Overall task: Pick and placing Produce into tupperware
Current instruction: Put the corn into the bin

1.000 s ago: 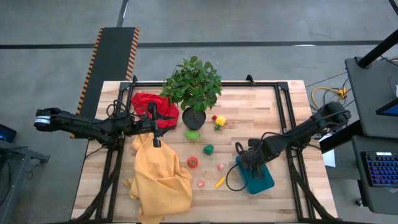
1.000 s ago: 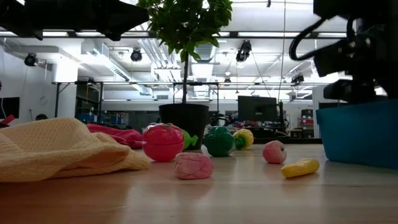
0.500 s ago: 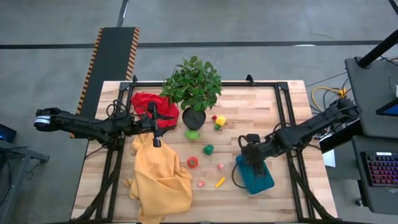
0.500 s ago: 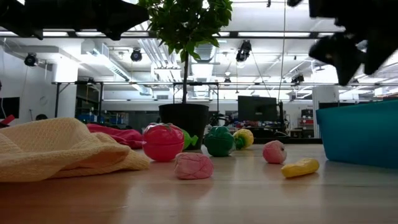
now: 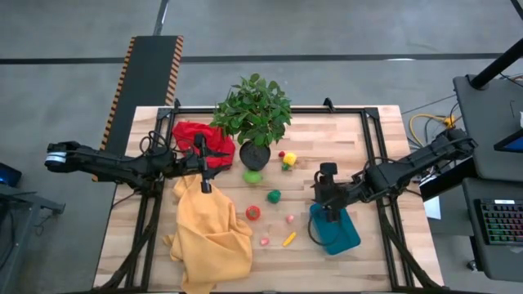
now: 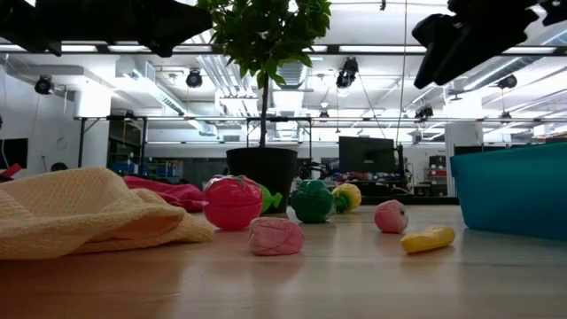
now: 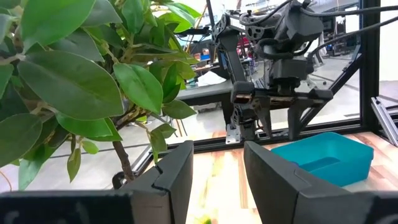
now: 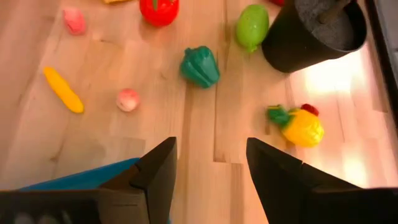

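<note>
While the right gripper point(image 5: 328, 194) hovers well above the far edge of the small teal-blue rectangular plastic tupperware point(image 5: 337, 231), its fingers are spread and hold nothing, so the next pick must be chosen. The toy produce lies on the wooden table point(image 5: 368, 163) beside the container: a dark green pepper point(image 8: 199, 67), a small pink fruit point(image 8: 128, 99) and a long yellow piece point(image 8: 63, 89). A good approach is to descend straight over one piece, centred between the fingers. The left gripper point(image 5: 204, 171) waits over the yellow cloth point(image 5: 208, 233), fingers parted and empty.

A robotics lab: beyond the pale wooden worktable point(image 6: 354, 275), exposed ceiling ducts point(image 6: 221, 75), a black monitor point(image 6: 365, 155) and metal equipment frames point(image 6: 111, 142).
</note>
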`<state>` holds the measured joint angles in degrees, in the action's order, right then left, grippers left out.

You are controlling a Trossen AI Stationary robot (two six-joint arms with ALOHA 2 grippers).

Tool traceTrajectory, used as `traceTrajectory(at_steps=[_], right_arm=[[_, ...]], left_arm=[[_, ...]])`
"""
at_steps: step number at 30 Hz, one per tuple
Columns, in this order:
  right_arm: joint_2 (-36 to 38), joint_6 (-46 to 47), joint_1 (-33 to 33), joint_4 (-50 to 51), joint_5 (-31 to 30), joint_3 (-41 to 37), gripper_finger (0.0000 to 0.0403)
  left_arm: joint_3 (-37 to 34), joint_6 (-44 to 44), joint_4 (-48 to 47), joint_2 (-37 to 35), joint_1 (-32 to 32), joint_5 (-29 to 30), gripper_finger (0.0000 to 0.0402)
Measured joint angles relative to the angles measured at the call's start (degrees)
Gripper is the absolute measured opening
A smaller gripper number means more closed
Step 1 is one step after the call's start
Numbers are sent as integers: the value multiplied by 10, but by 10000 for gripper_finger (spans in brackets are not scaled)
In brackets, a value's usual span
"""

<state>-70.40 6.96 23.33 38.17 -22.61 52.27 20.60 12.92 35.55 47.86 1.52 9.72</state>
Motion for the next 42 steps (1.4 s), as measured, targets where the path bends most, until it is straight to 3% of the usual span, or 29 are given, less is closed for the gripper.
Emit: traceTrajectory(at_steps=[19,25,31,34,42], right_arm=[[-43,-14,-1,-1,-2,5,187],[-40,1,-1,-2,-73,11,187],[-40,-6,-1,-7,-70,11,187],[-40,-1,-1,-14,-39,19,187],[-40,-37,-1,-149,144,34,187]], left_arm=[[-3,-1,0,0,0,0,129],[-2,-1,0,0,0,0,129],[-3,-1,0,0,0,0,129],[-3,-1,0,0,0,0,129],[-2,0,0,0,0,0,129]])
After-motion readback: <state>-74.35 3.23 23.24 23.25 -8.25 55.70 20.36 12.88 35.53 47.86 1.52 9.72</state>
